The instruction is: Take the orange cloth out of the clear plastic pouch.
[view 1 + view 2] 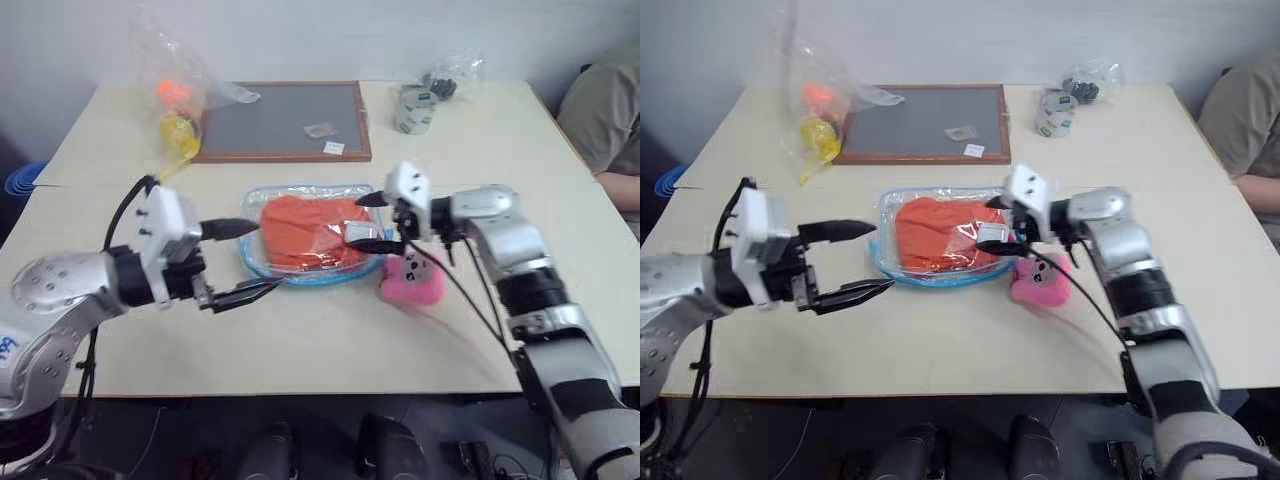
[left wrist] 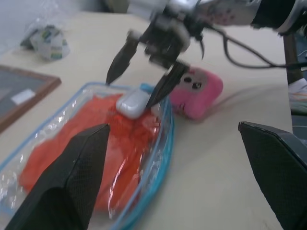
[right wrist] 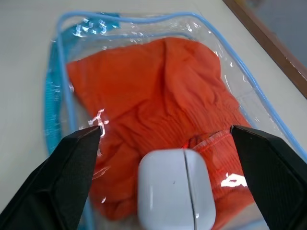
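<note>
The clear plastic pouch point(image 1: 262, 256) with blue trim lies flat in the middle of the table, and the orange cloth point(image 1: 305, 230) is bunched up inside it. A small white case point(image 1: 357, 234) rests at the pouch's right end. My right gripper point(image 1: 360, 222) hovers open over that end, its fingers point(image 3: 72, 167) on either side of the white case point(image 3: 175, 187). At the pouch's left end my left gripper point(image 1: 265, 257) is open and points toward it, holding nothing. In the left wrist view the right gripper point(image 2: 130, 91) hangs above the case point(image 2: 133, 103).
A pink plush toy point(image 1: 412, 280) lies just right of the pouch, under my right wrist. A wood-framed grey board point(image 1: 285, 120) is behind it. A thin clear bag with orange and yellow items point(image 1: 175, 105) stands at the back left, a tape roll point(image 1: 413, 110) at the back right. A person point(image 1: 605, 120) sits at the right.
</note>
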